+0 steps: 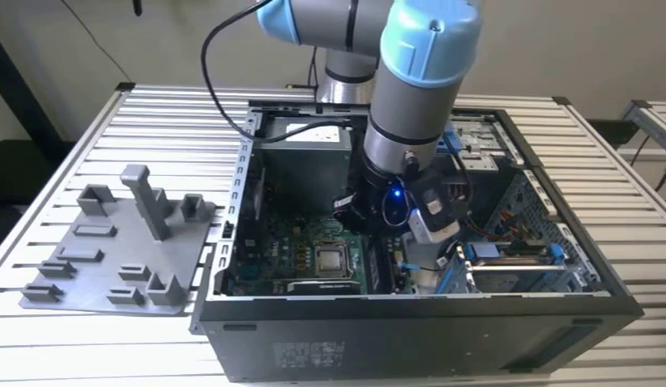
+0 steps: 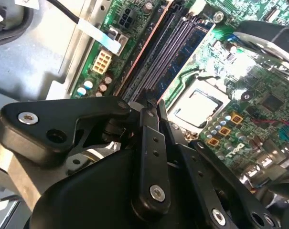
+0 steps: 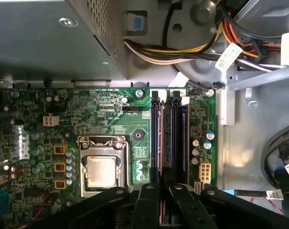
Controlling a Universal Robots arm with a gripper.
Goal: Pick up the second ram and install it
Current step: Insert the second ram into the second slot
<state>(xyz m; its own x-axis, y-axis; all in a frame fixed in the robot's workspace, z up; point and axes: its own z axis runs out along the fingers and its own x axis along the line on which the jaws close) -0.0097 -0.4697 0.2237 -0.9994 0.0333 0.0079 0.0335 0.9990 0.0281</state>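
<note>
Arm reaches down into the open computer case (image 1: 419, 322), gripper (image 3: 159, 191) low over the green motherboard (image 3: 111, 114), beside the processor socket (image 3: 102, 169).

The second ram (image 3: 161, 143): thin dark stick standing on edge among the memory slots (image 2: 158, 52), its long axis parallel to them, running from the gripper's tips away toward the power supply box (image 3: 48, 38). In the second wrist view it runs up from the fingertips (image 2: 149, 107).

Fingers drawn nearly together, narrow gap, pinching the stick's near end. Whether it is fully seated, cannot tell.

On the exterior view's left, a grey fixture tray (image 1: 118, 250) sits on the slatted table (image 1: 75, 161).
</note>
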